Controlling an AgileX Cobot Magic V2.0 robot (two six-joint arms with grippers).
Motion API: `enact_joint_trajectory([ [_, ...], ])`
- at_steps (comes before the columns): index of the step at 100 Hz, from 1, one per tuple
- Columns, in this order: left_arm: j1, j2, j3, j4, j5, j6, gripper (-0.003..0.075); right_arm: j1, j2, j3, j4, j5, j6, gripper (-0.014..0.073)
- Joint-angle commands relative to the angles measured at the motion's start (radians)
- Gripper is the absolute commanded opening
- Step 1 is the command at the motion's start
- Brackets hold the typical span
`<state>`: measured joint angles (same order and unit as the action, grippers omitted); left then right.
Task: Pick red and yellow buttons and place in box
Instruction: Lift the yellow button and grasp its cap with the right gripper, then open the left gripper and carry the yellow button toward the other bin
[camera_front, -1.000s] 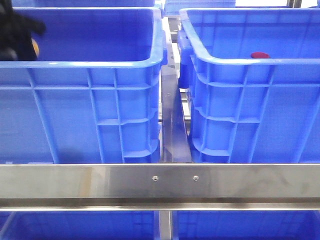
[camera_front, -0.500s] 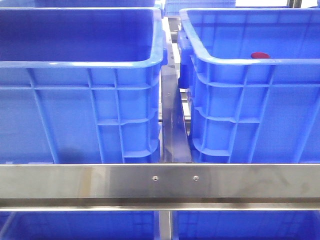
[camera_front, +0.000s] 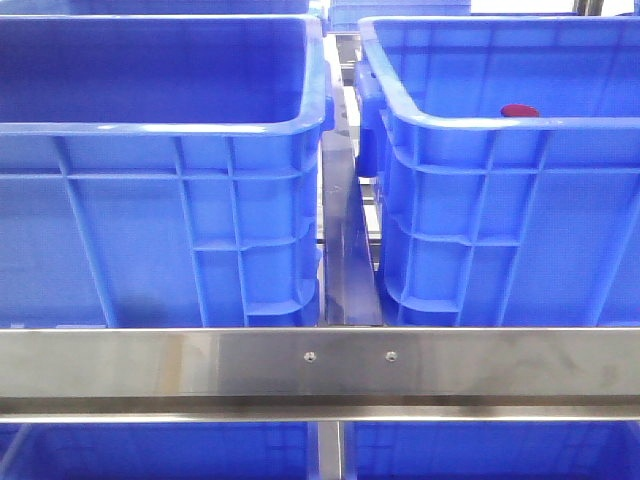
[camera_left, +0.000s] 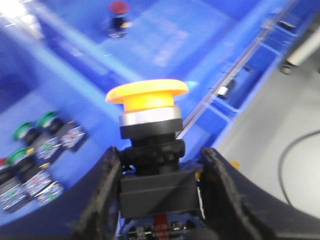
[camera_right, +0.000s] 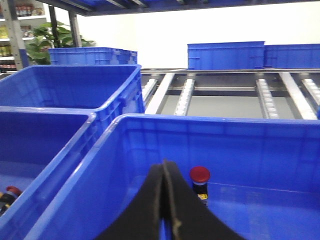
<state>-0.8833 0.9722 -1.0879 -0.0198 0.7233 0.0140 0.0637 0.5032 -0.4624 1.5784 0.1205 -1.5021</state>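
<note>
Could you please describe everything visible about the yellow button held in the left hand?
The yellow button has a wide, glossy orange-yellow mushroom cap, plastic by its look, above a silver collar and a blocky black body. It stands upright, clamped at its black body between the two dark fingers of the left hand, above a blue crate holding a red button. The view is motion-blurred; the front view doesn't show it.

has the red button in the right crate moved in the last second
No. In the front view the red button sits at the same spot behind the right crate's near rim as before.

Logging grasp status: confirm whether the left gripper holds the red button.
No, the left gripper clamps the yellow button.
</note>
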Motion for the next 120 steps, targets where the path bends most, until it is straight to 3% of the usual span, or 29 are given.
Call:
enact_joint_trajectory([
  [1,-0.029,-0.015,-0.026,0.001,-0.069,0.001,-0.0019,0.001,-0.001,-0.029,0.002,0.056,-0.008,-0.0033],
  [9,-0.030,-0.015,-0.026,0.001,-0.069,0.001,-0.0019,0.001,-0.001,-0.029,0.002,0.094,-0.008,0.0069],
  [28,-0.030,-0.015,-0.026,0.001,-0.069,0.001,-0.0019,0.001,-0.001,-0.029,0.057,0.188,-0.007,0.0498],
  [35,-0.030,-0.015,-0.026,0.001,-0.069,0.001,-0.0019,0.001,-0.001,-0.029,0.104,0.222,-0.007,0.0572],
  [50,-0.030,-0.015,-0.026,0.001,-0.067,0.001,-0.0019,0.001,0.008,-0.029,0.251,0.330,0.014,0.0570],
  [61,-0.030,-0.015,-0.026,0.001,-0.067,0.001,-0.0019,0.001,0.044,-0.029,0.341,0.458,0.116,0.0570],
  [76,-0.030,-0.015,-0.026,0.001,-0.058,0.001,-0.0019,0.001,0.151,-0.059,0.341,0.708,0.339,0.0570],
  [90,-0.030,-0.015,-0.026,0.001,-0.044,0.001,-0.0019,0.001,0.269,-0.119,0.341,0.902,0.429,0.0570],
  [120,-0.030,-0.015,-0.026,0.001,-0.044,0.001,-0.0019,0.047,0.492,-0.242,0.340,1.035,0.505,0.0570],
])
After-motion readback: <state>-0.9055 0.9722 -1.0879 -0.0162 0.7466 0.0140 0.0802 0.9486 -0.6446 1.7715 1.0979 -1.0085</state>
